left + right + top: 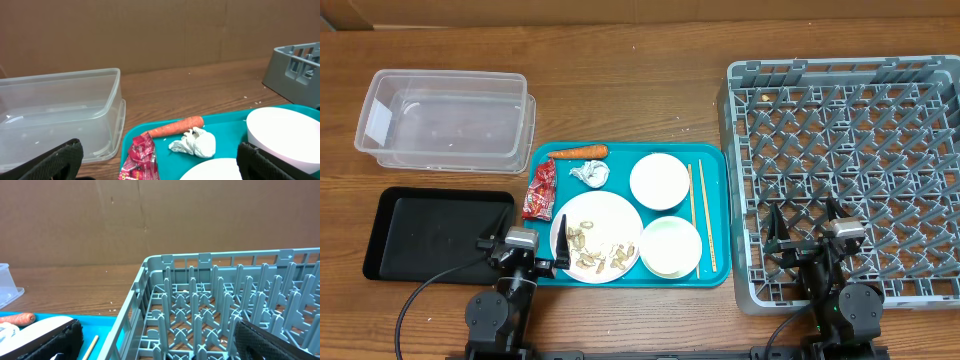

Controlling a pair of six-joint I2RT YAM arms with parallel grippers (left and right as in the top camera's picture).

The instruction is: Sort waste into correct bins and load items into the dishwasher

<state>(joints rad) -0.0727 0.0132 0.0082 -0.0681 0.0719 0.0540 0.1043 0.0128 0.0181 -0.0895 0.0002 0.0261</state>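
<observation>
left gripper [524, 247] sits at 7 o'clock off the teal tray [620, 165], its claw spread wide and empty. right gripper [803, 235] hovers over the dish rack [840, 68] at its 7 o'clock corner, likewise spread and empty. on the teal tray, carrot [580, 152], tissue [590, 173] and red wrapper [540, 190] lie toward 11 o'clock. plate [605, 212] (shell scraps [590, 245] on it) is at 7 o'clock, a bowl [660, 181] near centre, a second bowl [670, 246] at 5 o'clock, and chopsticks [701, 215] at 3 o'clock. clear tub [445, 75] lies at 10 o'clock of the tray, black tray [435, 235] at 8 o'clock.
</observation>
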